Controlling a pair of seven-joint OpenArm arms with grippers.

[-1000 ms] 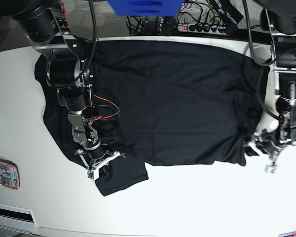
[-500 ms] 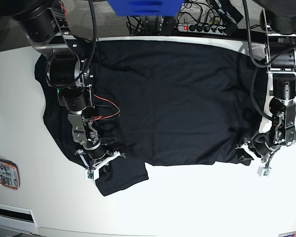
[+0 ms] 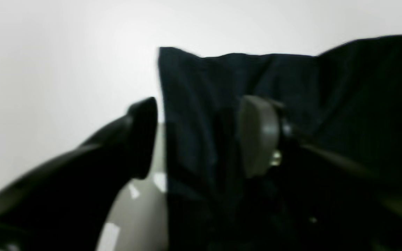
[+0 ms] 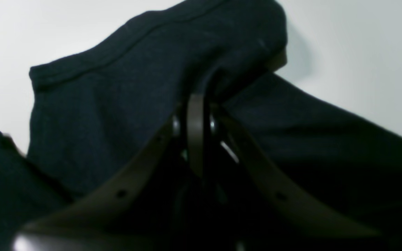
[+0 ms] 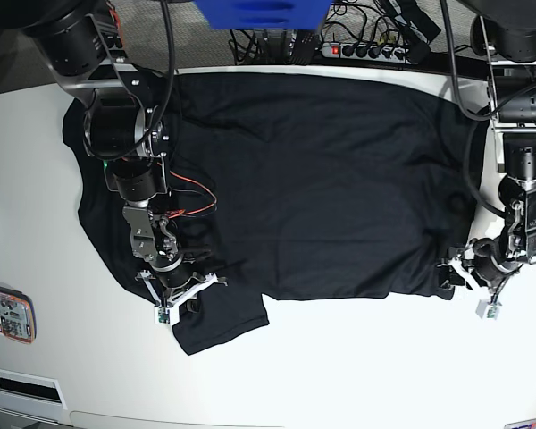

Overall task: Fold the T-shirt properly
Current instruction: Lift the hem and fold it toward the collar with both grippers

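Note:
The black T-shirt (image 5: pixel 313 179) lies spread flat on the white table (image 5: pixel 357 366), with one sleeve (image 5: pixel 219 322) sticking out at the front left. My right gripper (image 5: pixel 186 290) is shut on a fold of the cloth by that sleeve; in the right wrist view (image 4: pixel 196 101) its pads meet with the shirt (image 4: pixel 124 87) bunched over them. My left gripper (image 5: pixel 456 275) is at the shirt's front right corner. In the left wrist view it (image 3: pixel 201 139) is open, with the shirt's corner edge (image 3: pixel 194 104) lying between the two fingers.
A power strip (image 5: pixel 366 49) with cables and a blue object (image 5: pixel 259 13) lie beyond the table's far edge. A small colourful item (image 5: pixel 4 313) sits at the table's left edge. A white block (image 5: pixel 22 386) is at the front left corner.
My left gripper has moved left onto the shirt's front right corner, then eased slightly back to the right. The right arm and the shirt have stayed still.

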